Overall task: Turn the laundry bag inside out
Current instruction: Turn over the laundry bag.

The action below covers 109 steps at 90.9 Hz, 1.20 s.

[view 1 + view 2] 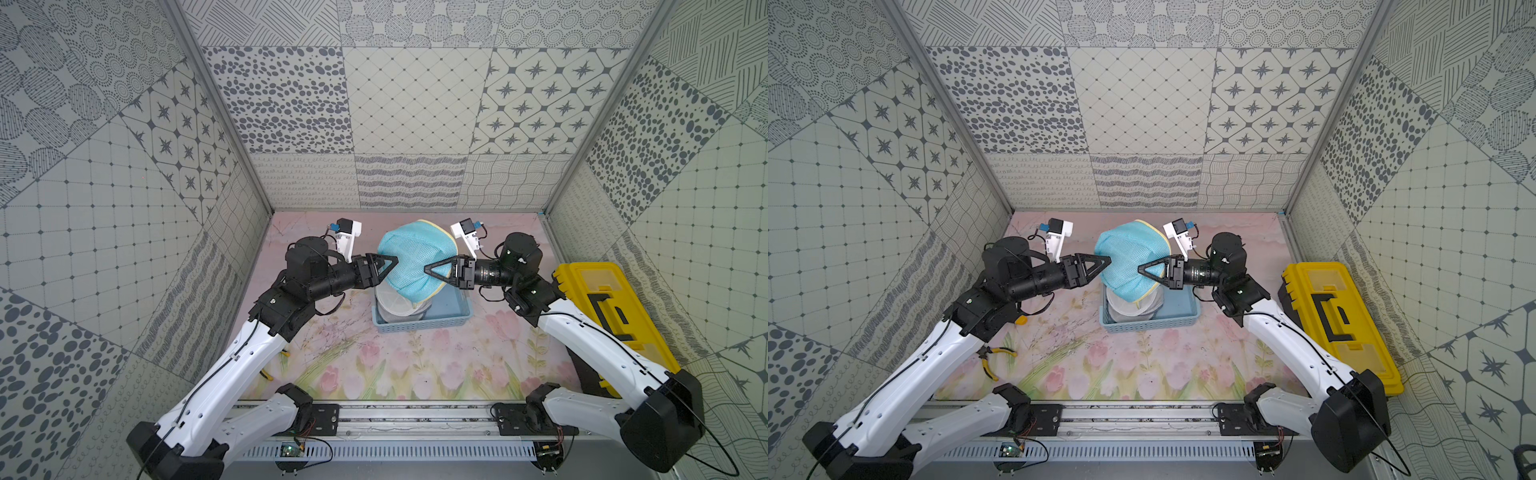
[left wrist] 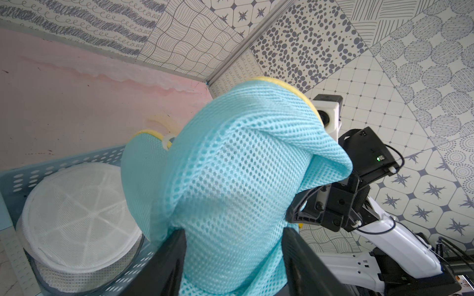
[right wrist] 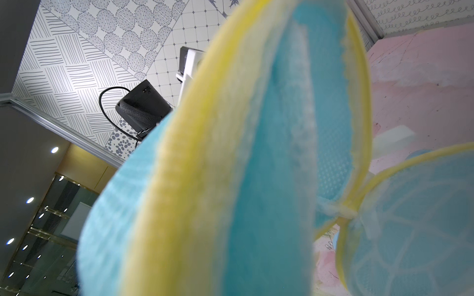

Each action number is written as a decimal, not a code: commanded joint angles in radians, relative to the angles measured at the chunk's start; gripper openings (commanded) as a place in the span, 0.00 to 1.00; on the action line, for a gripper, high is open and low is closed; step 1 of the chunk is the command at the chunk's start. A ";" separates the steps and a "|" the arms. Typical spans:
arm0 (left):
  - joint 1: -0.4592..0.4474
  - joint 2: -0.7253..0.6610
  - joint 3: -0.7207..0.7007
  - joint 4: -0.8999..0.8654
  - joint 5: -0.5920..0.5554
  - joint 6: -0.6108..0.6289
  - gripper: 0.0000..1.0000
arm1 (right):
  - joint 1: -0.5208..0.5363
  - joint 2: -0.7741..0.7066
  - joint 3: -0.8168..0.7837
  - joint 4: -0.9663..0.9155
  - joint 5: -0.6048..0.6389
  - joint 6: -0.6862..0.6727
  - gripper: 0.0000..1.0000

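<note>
Surface (image 1: 395, 365): pink tulip-print cover. Blue perforated basket (image 1: 419, 326) sits mid-surface, toward the back wall. Yellow toolbox (image 1: 611, 316) along the right edge, well apart from the basket. Yellow-handled pliers (image 1: 990, 359) lie front-left.

We found the laundry bag (image 1: 415, 257) over the basket (image 1: 419, 328), between left gripper (image 1: 391, 269) and right gripper (image 1: 428, 270); toolbox (image 1: 611, 316) far right, pliers (image 1: 992, 359) left.
</note>
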State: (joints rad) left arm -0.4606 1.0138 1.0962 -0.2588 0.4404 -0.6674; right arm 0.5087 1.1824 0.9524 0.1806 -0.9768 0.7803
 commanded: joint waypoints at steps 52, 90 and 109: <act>0.024 0.002 0.031 -0.016 0.097 0.059 0.78 | -0.008 -0.031 0.092 0.011 -0.075 -0.048 0.00; 0.027 0.024 -0.016 0.146 0.228 -0.036 0.49 | 0.008 0.027 0.107 0.061 -0.072 -0.029 0.00; 0.027 0.024 -0.065 0.235 0.229 -0.105 0.44 | 0.019 0.068 0.117 0.015 -0.064 -0.045 0.00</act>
State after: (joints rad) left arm -0.4335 1.0294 1.0580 -0.1841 0.5793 -0.6930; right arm 0.5098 1.2304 1.0500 0.1535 -1.0485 0.7414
